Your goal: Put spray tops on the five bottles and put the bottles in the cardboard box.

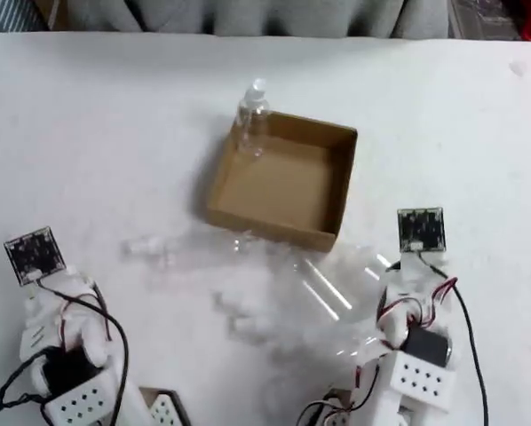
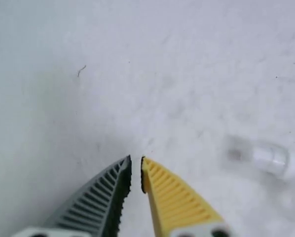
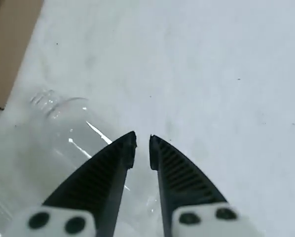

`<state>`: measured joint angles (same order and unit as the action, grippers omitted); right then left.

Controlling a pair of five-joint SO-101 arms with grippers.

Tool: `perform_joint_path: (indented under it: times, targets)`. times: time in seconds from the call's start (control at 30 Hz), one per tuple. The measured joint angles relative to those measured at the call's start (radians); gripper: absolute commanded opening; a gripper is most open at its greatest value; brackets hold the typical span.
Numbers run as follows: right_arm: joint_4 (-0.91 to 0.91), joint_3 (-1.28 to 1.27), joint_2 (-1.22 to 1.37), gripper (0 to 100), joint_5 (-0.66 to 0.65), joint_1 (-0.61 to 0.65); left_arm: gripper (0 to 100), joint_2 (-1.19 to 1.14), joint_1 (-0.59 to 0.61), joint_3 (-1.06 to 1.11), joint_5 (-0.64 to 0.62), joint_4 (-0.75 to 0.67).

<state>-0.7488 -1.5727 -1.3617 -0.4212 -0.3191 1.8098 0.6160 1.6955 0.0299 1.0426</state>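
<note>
The cardboard box [image 1: 338, 182] sits open in the middle of the table. One clear bottle [image 1: 250, 120] with a pale top stands upright at the box's far left corner. Several clear bottles lie on the table in front of the box, one on the left [image 1: 159, 249] and a larger one on the right [image 1: 332, 288]. My left gripper [image 2: 136, 170], with one grey and one yellow finger, is shut on nothing over bare table; a clear neck piece [image 2: 268, 158] lies nearby. My right gripper [image 3: 142, 143] is shut and empty, beside a lying clear bottle [image 3: 54, 123].
Both arms rest at the near table edge, the left arm [image 1: 66, 355] and the right arm [image 1: 416, 346]. A corner of the box [image 3: 9, 44] lies beyond the right gripper. The white table [image 1: 97, 115] stretches wide around the box.
</note>
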Motion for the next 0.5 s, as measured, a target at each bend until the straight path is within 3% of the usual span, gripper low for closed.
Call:
perform_joint_path:
  times: [0.2,0.5]
  targets:
    - [-0.055,-0.028,-0.109,3.3,0.000,0.000,4,0.000,-0.006,0.000,0.052,-0.031]
    - [-0.144,-0.031,-0.210,3.3,0.000,0.005,4,0.000,-0.178,-0.138,0.261,0.069]
